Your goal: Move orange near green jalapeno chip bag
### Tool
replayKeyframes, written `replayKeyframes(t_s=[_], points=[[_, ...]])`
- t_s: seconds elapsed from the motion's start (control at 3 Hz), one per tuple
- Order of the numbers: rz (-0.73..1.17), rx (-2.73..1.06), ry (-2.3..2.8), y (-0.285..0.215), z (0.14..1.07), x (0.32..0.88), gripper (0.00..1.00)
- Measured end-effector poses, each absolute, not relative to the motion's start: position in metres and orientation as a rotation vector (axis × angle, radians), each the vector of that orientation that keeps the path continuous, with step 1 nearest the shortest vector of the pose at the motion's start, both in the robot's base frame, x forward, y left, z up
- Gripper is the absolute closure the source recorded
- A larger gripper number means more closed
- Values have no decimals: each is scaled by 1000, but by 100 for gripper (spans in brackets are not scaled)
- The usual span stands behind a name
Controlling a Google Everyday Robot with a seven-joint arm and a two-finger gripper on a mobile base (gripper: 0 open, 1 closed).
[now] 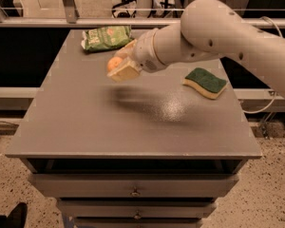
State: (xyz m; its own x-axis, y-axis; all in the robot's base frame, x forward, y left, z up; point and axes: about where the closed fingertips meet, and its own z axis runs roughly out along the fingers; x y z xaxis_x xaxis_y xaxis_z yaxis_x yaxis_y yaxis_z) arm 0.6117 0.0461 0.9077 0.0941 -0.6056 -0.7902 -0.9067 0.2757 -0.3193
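The orange (114,63) is small and round and sits between my gripper's pale fingers, held above the grey table (85,122). My gripper (119,65) is shut on it, over the table's back-left area. The green jalapeno chip bag (106,37), crumpled light green with white and red print, lies at the table's back left edge. The orange hangs a short way in front and slightly right of the bag. My white arm reaches in from the right.
A yellow sponge with a dark green top (205,82) lies at the table's right side. Drawers (133,191) are below the table front. A metal rail and floor lie behind the table.
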Motion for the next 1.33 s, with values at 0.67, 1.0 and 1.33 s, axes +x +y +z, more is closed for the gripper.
replayKeyframes(t_s=[0.67, 1.0, 1.33], points=[[365, -1241, 1604, 8, 912, 731, 100], [386, -1199, 1634, 8, 898, 767, 100], [398, -1170, 1672, 7, 886, 792, 95]])
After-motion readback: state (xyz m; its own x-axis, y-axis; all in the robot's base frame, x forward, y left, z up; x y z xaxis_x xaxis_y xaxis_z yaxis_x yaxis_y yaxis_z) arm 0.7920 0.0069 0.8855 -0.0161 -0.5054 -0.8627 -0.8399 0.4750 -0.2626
